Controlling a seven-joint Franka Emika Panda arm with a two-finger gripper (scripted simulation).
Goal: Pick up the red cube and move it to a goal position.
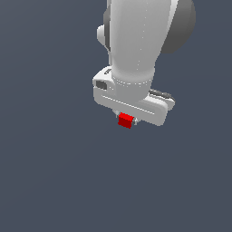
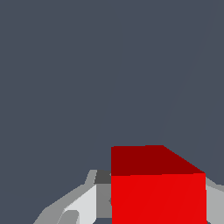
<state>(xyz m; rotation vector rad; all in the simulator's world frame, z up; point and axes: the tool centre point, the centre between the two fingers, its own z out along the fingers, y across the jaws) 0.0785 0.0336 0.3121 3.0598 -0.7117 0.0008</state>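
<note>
The red cube (image 1: 125,121) is a small plain bright red block that shows just below the white gripper body in the exterior view. The gripper (image 1: 126,119) is shut on it, with the fingers mostly hidden behind the hand and the cube. In the wrist view the red cube (image 2: 157,192) fills the space between the two grey-white fingers (image 2: 81,203), which press on its sides. The white arm (image 1: 136,41) rises above the hand. No goal marker shows in either view.
A plain dark blue-grey surface (image 1: 54,172) fills the background in both views. No other objects, containers or edges show.
</note>
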